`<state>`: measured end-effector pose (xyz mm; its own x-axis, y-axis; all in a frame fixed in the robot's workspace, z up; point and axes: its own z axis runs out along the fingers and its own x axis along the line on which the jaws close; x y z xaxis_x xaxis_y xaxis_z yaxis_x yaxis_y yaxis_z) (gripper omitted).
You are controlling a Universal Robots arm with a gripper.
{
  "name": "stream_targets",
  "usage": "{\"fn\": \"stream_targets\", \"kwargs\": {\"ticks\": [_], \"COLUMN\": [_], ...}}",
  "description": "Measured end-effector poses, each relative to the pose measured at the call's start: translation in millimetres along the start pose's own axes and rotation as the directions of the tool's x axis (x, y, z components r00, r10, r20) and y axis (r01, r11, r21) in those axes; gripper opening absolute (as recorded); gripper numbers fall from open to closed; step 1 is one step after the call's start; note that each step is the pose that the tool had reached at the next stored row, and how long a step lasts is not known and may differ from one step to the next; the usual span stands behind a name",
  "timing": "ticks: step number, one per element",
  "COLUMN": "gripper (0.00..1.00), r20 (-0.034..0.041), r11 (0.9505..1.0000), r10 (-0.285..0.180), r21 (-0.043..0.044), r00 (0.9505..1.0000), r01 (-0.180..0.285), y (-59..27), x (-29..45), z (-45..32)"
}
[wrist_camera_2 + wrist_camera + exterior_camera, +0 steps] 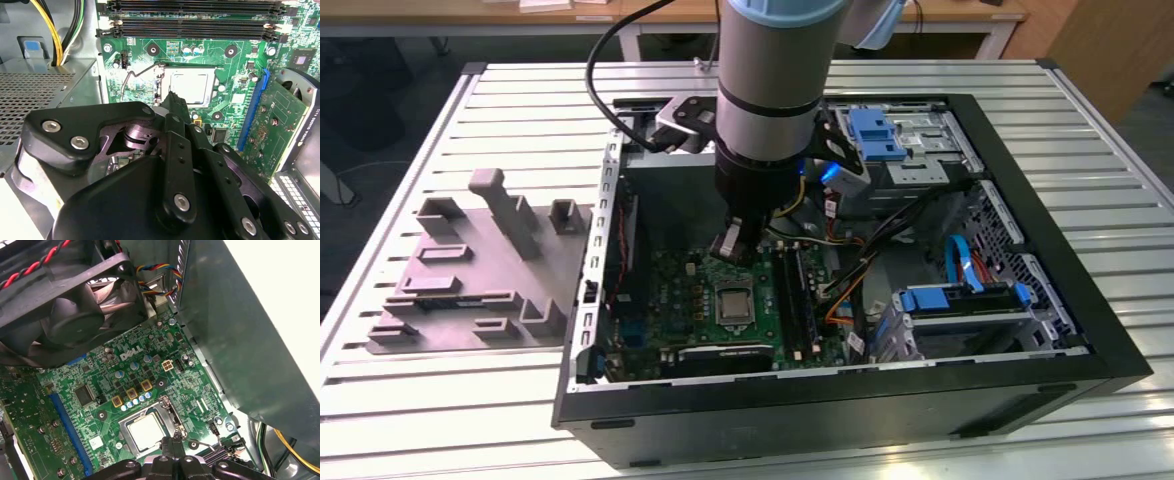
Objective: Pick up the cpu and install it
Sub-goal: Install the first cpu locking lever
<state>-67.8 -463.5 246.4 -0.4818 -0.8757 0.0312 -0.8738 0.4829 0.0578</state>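
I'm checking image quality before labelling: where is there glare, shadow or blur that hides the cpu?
Exterior view: glare on the table edge; the cpu shows clearly. First wrist view: cpu evenly lit, a blown-out white patch at one corner. Second wrist view: the gripper looms dark and close, covering part of the cpu.

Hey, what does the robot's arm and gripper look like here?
The arm is a thick silver-grey tube with a pale blue joint cap, and a black cable loops beside it. The gripper is matt black metal, with linked bars fastened by silver screws in the second wrist view.

The cpu [145, 432] sits in its socket, claw [171, 444] just beside it.
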Motion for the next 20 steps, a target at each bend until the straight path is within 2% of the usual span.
{"fn": "stream_targets", "kwargs": {"ticks": [8,15,20], "gripper": [0.11,0.11,0.11], "r20": [0.0011,0.0008,0.0008], "r11": [1.0,1.0,1.0], "r10": [0.0,0.0,0.0], "r21": [0.0014,0.0014,0.0014], "r00": [1.0,1.0,1.0], "r01": [0.0,0.0,0.0], "y": [-0.2,-16.3,-18.0], "x": [-0.2,-11.6,-14.2], "z": [-3.4,-3.8,-3.8]}}
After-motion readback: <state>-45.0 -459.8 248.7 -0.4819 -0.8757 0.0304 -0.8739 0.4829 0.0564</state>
